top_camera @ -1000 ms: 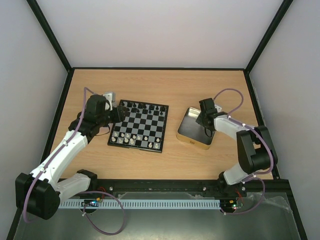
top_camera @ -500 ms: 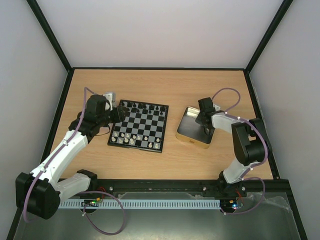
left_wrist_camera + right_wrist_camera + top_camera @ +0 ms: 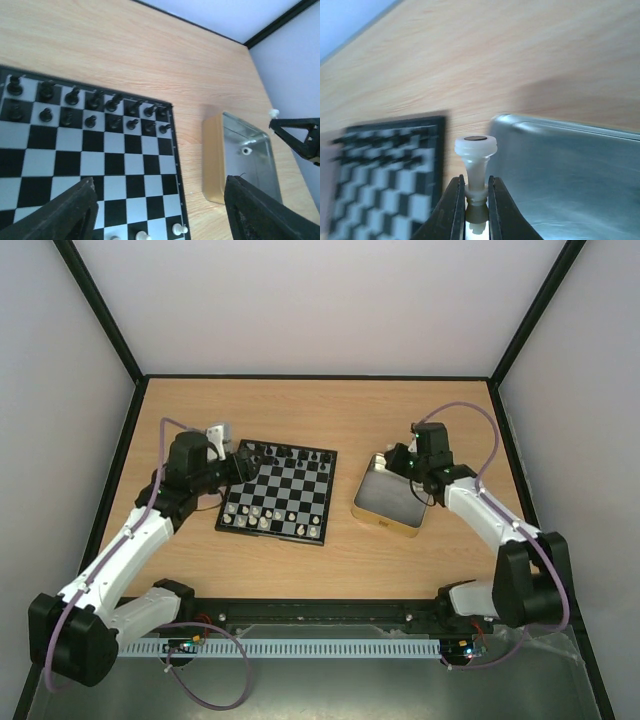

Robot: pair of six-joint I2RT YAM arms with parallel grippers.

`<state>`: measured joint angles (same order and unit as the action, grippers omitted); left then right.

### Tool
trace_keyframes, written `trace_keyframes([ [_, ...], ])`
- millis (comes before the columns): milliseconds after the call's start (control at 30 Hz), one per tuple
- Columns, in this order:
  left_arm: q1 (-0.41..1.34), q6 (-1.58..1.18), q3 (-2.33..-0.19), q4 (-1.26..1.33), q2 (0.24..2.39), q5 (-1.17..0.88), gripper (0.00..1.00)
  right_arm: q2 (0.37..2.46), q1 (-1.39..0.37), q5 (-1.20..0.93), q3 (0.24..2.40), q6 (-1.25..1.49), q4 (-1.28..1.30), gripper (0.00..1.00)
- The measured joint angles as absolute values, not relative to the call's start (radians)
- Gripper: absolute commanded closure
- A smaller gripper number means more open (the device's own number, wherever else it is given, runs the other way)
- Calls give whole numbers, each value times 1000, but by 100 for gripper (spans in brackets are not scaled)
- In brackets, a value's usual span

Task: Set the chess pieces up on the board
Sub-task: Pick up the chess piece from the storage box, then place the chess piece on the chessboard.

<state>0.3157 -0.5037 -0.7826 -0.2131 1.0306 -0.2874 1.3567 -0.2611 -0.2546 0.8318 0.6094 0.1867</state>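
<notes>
Holding white piece (image 3: 476, 165) | right jaws pinch its thin neck; left jaws wide | risk: piece pivots, drops into tin (image 3: 560, 170) beside jaws

Open tabletop (image 3: 340, 420) lay beyond the right gripper's (image 3: 476, 192) white piece (image 3: 475, 162); tin (image 3: 385, 520) wall sat just beneath; black pieces (image 3: 95, 100) crowded the board's (image 3: 115, 165) far rows.

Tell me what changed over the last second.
The right gripper rose from the tin, shut on a white chess piece. The left gripper stayed open over the board; the tin and board did not move.
</notes>
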Motion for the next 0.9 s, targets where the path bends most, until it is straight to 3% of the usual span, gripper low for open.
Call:
trace_keyframes([
  [267, 318, -632, -746, -38, 988, -467, 11, 1254, -369, -701, 773, 584, -47, 97],
  [467, 351, -693, -737, 73, 984, -619, 11, 1263, -514, -907, 785, 539, -164, 96],
  [667, 384, -742, -740, 118, 1039, -769, 23, 1322, -607, -1003, 881, 438, -158, 95],
  [900, 415, -778, -739, 129, 1122, -871, 49, 1365, -618, -1044, 925, 365, -134, 95],
])
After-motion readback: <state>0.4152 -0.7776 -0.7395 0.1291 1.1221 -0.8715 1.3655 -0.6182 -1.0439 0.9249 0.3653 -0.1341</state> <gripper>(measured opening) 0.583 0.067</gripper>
